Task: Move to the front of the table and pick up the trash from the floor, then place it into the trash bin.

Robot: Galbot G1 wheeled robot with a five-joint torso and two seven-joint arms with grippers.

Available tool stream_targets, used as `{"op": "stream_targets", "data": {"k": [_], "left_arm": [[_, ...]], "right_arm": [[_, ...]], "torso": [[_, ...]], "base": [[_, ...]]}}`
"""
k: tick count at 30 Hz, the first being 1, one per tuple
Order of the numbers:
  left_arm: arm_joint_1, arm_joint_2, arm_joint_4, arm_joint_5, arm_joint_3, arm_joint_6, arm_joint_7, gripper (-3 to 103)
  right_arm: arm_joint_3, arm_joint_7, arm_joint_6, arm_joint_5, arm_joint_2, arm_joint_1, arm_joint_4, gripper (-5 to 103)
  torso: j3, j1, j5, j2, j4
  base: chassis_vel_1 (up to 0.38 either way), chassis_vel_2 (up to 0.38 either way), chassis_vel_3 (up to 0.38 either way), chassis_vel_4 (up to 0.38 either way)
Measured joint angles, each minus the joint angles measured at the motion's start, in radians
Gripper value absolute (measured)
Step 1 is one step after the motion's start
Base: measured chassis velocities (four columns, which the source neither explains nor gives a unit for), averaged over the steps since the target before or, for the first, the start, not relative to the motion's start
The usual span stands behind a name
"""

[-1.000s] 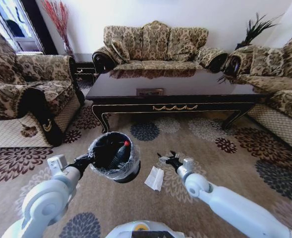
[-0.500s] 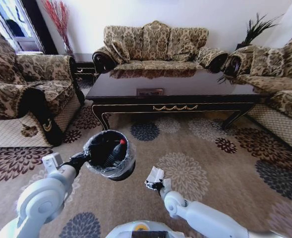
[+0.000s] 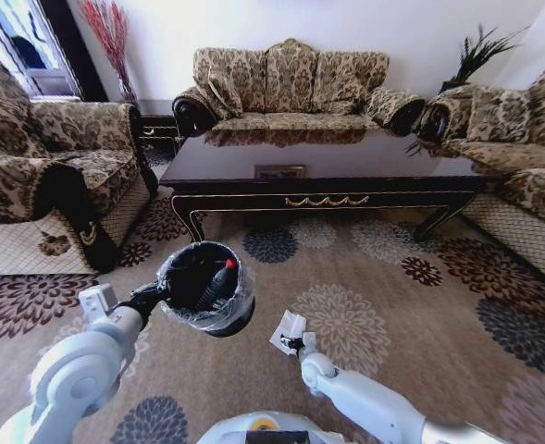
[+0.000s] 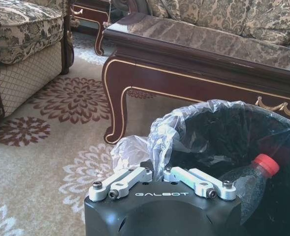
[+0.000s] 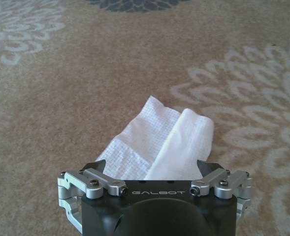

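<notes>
pale grey rounded arms, black wrist housings lettered galbot, silver screwed links at each hand.

The room is lit evenly by soft daylight; a bright window (image 3: 18, 37) is seen at the far left of the head view. The sofa (image 3: 291, 83) is mirrored in the glossy worktop (image 3: 318, 157). Strong fisheye bending is seen at the edges of the head view. Only soft shadows are cast on the carpet (image 5: 46, 98). The wrist views are sharp, and the napkin (image 5: 159, 142) is shown bright white.
</notes>
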Motion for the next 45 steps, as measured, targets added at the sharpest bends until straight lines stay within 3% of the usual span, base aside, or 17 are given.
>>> {"op": "stream_targets", "data": {"k": [7,8,10,16,19,24,26,28,29,32,34,37,45], "left_arm": [[-0.007,0.002,0.005,0.001,0.011,-0.001,0.000,4],[-0.008,0.003,0.006,0.001,0.012,-0.001,0.000,4],[-0.009,0.004,0.006,0.001,0.012,-0.002,0.000,4],[-0.011,0.001,0.007,0.003,0.022,-0.002,0.000,4],[-0.011,0.000,0.007,0.004,0.026,-0.002,0.000,4],[-0.010,0.001,0.006,0.005,0.027,-0.002,0.000,4],[-0.009,0.001,0.006,0.005,0.027,-0.002,0.000,4],[-0.008,0.002,0.004,0.005,0.027,-0.003,0.000,4],[-0.008,0.002,0.004,0.005,0.027,-0.003,0.000,4],[-0.004,0.005,0.001,0.006,0.020,-0.003,0.000,4],[-0.003,0.005,0.000,0.006,0.018,-0.004,0.000,4],[-0.001,0.005,-0.001,0.007,0.017,-0.004,0.000,4],[-0.008,0.004,0.009,0.010,0.022,-0.007,-0.001,4]], "right_arm": [[-0.007,-0.013,0.001,-0.014,0.017,0.000,-0.026,101],[-0.008,-0.014,0.001,-0.019,0.018,-0.003,-0.033,95],[-0.009,-0.015,0.001,-0.023,0.018,-0.005,-0.036,95],[-0.003,-0.024,0.000,-0.044,0.004,-0.010,-0.051,69],[0.001,-0.024,0.000,-0.046,-0.005,-0.011,-0.047,63],[0.006,-0.026,0.001,-0.056,-0.019,-0.020,-0.032,37],[0.006,-0.026,0.001,-0.057,-0.021,-0.021,-0.030,37],[0.006,-0.026,0.001,-0.062,-0.025,-0.023,-0.028,26],[0.006,-0.026,0.001,-0.062,-0.025,-0.023,-0.028,26],[0.010,-0.026,0.004,-0.067,-0.034,-0.024,-0.020,9],[0.011,-0.026,0.005,-0.068,-0.037,-0.025,-0.016,9],[0.022,-0.033,0.022,-0.072,-0.060,-0.033,0.017,1],[0.096,-0.045,0.041,-0.068,-0.138,-0.058,0.182,0]], "torso": [[0.000,0.000,0.0000,0.000,0.0000],[0.000,0.000,0.0000,0.000,-0.0001],[0.000,0.000,0.0000,0.000,-0.0001],[0.000,0.000,0.0000,0.000,-0.0001],[0.000,0.000,0.0000,0.000,-0.0001],[0.000,0.000,0.0001,0.000,-0.0001],[0.000,0.000,0.0000,0.000,-0.0001],[0.000,0.000,0.0001,0.000,-0.0001],[0.000,0.000,0.0001,0.000,-0.0001],[0.000,0.000,0.0001,0.000,0.0000],[0.000,0.000,0.0001,0.000,0.0000],[0.000,0.000,0.0001,0.000,-0.0001],[0.000,0.000,0.0002,0.000,-0.0001]], "base": [[0.000,0.000,0.000,0.000],[0.000,0.000,0.000,0.000],[0.000,0.000,0.000,0.000],[0.000,0.000,0.000,0.000],[0.000,0.000,0.000,0.000],[0.000,0.000,0.000,0.000],[0.000,0.000,0.000,0.000],[0.000,0.000,0.000,0.000],[0.000,0.000,0.000,0.000],[0.000,0.000,0.000,0.000],[0.000,0.000,0.000,0.000],[0.000,0.000,0.000,0.000],[0.000,0.000,0.000,0.000]]}}
